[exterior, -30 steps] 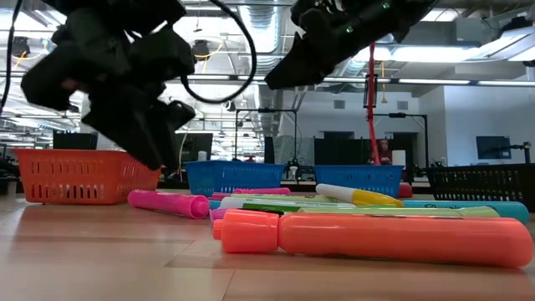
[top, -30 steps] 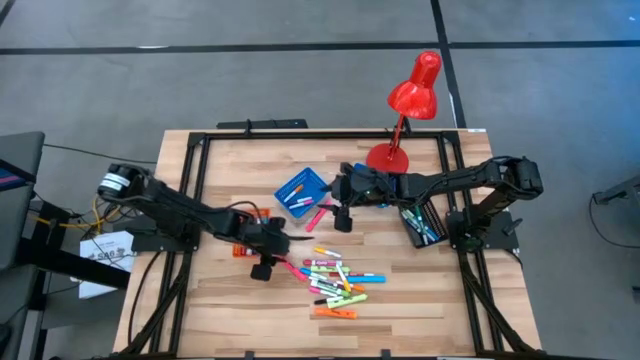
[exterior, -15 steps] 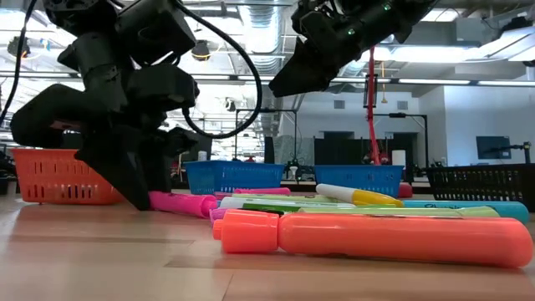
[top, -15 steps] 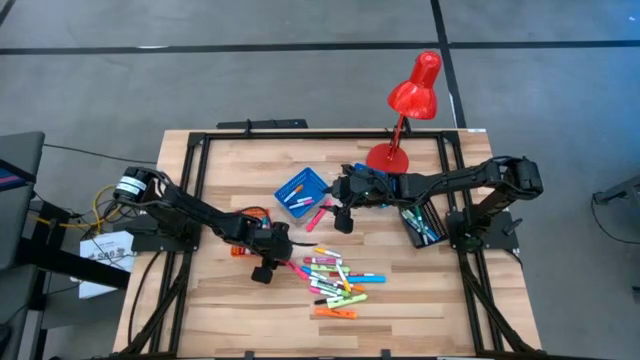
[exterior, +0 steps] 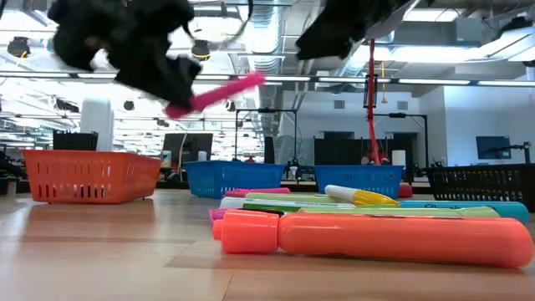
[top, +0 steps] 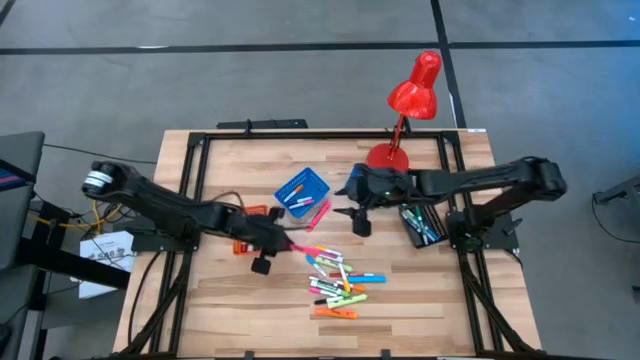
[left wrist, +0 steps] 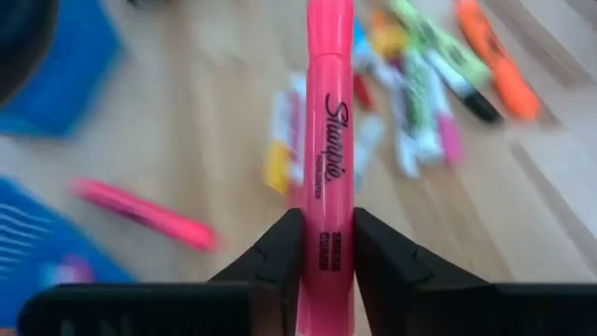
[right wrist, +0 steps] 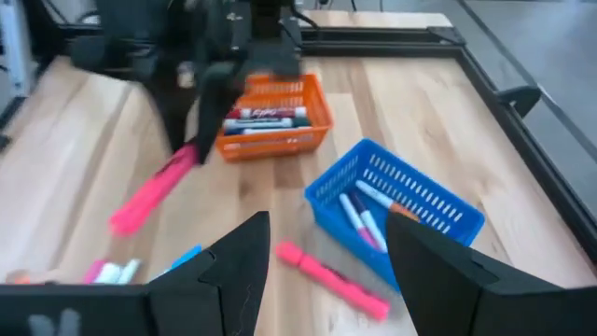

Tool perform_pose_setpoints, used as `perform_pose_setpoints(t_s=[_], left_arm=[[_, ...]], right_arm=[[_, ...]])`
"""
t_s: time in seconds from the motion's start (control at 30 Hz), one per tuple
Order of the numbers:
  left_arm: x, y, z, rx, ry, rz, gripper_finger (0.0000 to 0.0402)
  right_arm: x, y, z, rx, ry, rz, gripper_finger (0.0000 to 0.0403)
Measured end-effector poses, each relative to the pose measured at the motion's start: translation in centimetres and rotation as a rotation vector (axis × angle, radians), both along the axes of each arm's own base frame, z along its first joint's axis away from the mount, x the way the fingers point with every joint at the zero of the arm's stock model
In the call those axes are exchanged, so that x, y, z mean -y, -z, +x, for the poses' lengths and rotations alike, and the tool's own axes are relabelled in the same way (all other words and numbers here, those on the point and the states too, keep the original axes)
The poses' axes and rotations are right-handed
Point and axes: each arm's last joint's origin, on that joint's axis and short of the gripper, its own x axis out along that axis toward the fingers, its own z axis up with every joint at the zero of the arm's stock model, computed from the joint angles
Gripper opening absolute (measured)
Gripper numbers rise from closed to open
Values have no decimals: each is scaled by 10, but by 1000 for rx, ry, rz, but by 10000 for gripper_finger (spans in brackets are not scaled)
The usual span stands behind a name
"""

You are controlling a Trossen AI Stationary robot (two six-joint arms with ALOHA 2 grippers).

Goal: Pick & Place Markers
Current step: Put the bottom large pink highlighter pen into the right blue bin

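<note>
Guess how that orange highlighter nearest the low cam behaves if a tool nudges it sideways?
The orange highlighter looks like a smooth round barrel lying flat on the wooden table, so it would likely roll rather than slide. It looks rigid plastic, so it probably won't flex. Rolling back, it would probably bump the markers lying close behind.

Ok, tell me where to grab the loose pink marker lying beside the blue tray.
Probably best to take the pink marker at mid-barrel from straight above, fingers across it: it lies flat and alone, with the blue tray close beside it.
</note>
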Motion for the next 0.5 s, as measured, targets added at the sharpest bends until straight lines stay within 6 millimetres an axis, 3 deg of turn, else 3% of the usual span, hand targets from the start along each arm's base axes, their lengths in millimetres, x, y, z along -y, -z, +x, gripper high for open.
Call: perform_pose_setpoints(t_s=[0.1, 0.23, 0.37, 0.5], left_arm=[[-9, -23, -5, 134, -83, 42, 85], [-25, -48, -7, 299, -158, 16, 75], [-33, -59, -4, 395, -125, -45, 76], [-35, -56, 3, 407, -87, -73, 82]], right_arm=[[-7, 2, -12, 6, -28, -3, 204], [-18, 31, -14, -8, -75, -7, 196], [-22, 64, 0, 103, -134, -111, 182], [-22, 74, 23, 287, -128, -126, 169]])
